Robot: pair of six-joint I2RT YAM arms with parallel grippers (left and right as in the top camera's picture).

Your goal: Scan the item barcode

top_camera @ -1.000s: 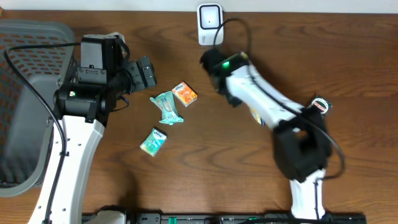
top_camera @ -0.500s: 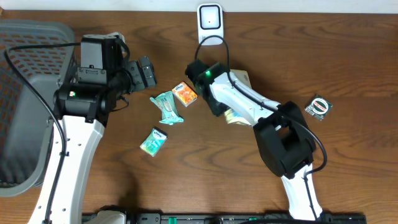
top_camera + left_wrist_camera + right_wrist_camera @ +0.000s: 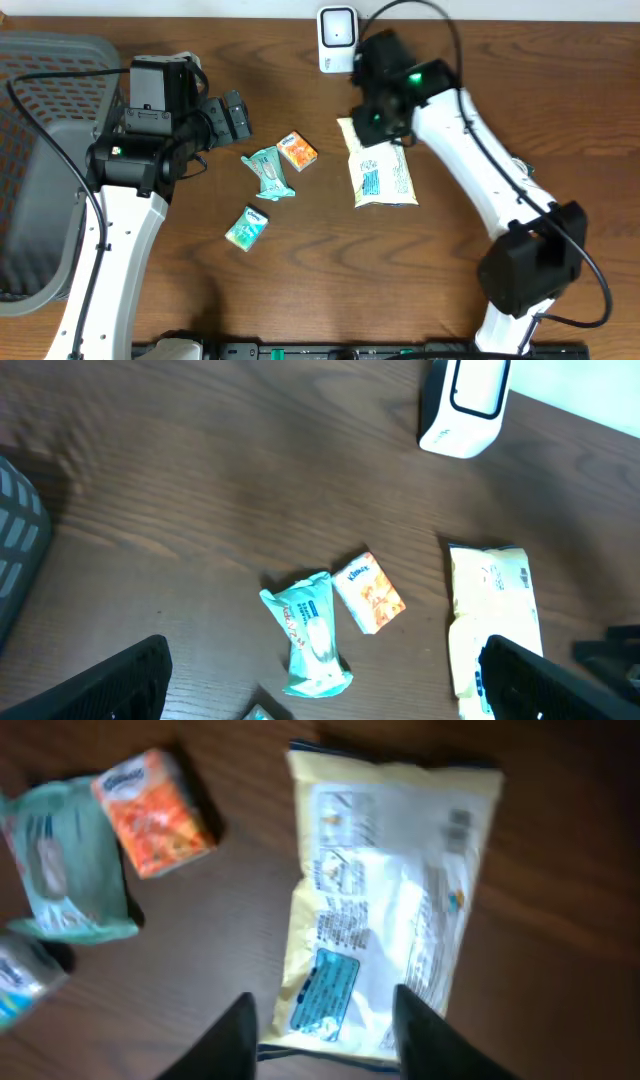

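The main change is at the right gripper. A second ago it was closed and close to the barcode scanner. Half a second ago the arm had swung towards the middle of the tabletop with the yellow pouch under it. Now the pouch lies flat and in full view on the wood, and the gripper's fingers stand partly apart with nothing pinched between them. This looks like a release, so the pouch is probably either already scanned and set aside or has been put down for a fresh grasp. The pictures do not show which.

The pouch rests just in front of the scanner and a little to its right, lengthwise towards it, with the printed back panel facing up. A dark patch near one far corner may be the barcode, but it is too blurred to be sure. The right gripper hovers over the pouch's scanner-side end, and the wrist view shows the opposite edge between its two fingers.

The orange Kleenex packet and two teal packets sit apart to the pouch's left, where they were before. The left gripper hangs wide open and empty above them.
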